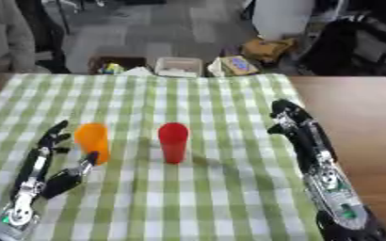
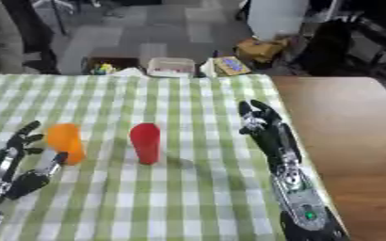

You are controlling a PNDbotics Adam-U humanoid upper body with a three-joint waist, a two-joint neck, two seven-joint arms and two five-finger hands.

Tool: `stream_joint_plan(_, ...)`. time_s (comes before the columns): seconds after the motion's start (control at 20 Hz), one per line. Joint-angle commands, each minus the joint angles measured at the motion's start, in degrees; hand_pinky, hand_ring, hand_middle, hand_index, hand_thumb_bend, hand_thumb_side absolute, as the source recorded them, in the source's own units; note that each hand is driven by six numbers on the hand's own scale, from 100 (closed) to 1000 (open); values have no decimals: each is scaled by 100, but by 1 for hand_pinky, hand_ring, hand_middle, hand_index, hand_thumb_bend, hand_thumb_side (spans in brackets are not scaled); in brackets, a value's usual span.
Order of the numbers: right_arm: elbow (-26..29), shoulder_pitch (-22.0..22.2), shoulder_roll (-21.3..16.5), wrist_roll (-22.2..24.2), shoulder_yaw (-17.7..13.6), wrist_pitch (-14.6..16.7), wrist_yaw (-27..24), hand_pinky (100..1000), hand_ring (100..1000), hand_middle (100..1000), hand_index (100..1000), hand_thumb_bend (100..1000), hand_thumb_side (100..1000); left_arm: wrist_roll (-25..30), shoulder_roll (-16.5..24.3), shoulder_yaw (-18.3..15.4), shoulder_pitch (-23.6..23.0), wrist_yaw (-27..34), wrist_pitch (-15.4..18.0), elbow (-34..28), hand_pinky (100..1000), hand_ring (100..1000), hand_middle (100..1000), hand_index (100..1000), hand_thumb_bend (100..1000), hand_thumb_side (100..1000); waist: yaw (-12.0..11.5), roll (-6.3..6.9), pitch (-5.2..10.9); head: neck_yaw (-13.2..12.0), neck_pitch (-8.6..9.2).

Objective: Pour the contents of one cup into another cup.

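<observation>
The orange cup (image 1: 92, 142) stands upright on the green-and-white checked cloth (image 1: 196, 197), in the gap between the left hand's (image 1: 44, 172) fingers (image 1: 51, 136) and its thumb (image 1: 87, 162). The fingers reach up along the cup's left side, straight and spread a little, and the thumb comes up in front of the cup's lower part. Whether thumb or fingers actually touch the cup cannot be told; nothing is curled round it, so the hand reads as spread open beside the cup rather than clamped on it.

The red cup (image 1: 173, 141) stands upright too, to the right of the thumb, near the orange one but clear of it (a strip of cloth shows between them). It sits about level with the orange cup.

The right hand (image 2: 258, 123) lies well apart from both cups, near the cloth's right edge where the bare wooden table (image 1: 365, 122) begins. Its fingers curl over to the left, close together, holding nothing. The red cup is off to the left of those fingertips, with open cloth between.
</observation>
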State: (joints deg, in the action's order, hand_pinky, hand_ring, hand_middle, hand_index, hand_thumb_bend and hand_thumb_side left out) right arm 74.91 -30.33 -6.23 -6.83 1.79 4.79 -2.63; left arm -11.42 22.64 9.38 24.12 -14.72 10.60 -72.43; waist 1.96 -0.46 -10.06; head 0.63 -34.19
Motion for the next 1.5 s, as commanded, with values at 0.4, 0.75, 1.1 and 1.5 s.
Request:
stream_joint_plan(0.4, 64, -163, -38, 38, 28, 13, -3, 669, 492, 616, 875, 378, 606, -93, 168, 67, 269, 45, 88, 184, 744, 872, 948, 1000, 478, 413, 81, 0, 4, -31, 89)
stream_joint_plan(0.75, 46, -189, -35, 57, 35, 16, -6, 668, 491, 614, 874, 376, 606, -128, 183, 83, 376, 128, 150, 345, 736, 866, 944, 1000, 471, 415, 143, -20, -52, -49, 125)
stream_joint_plan(1.1, 36, -199, -36, 68, 42, 17, -19, 668, 491, 614, 874, 376, 606, -120, 244, 104, 468, 239, 215, 401, 731, 862, 941, 1000, 458, 414, 181, -30, -103, -87, 146)
stream_joint_plan(1.5, 26, -200, -35, 84, 49, 18, -29, 668, 491, 614, 874, 375, 606, -77, 252, 119, 526, 222, 257, 494, 729, 856, 939, 1000, 438, 417, 206, -40, -142, -178, 107)
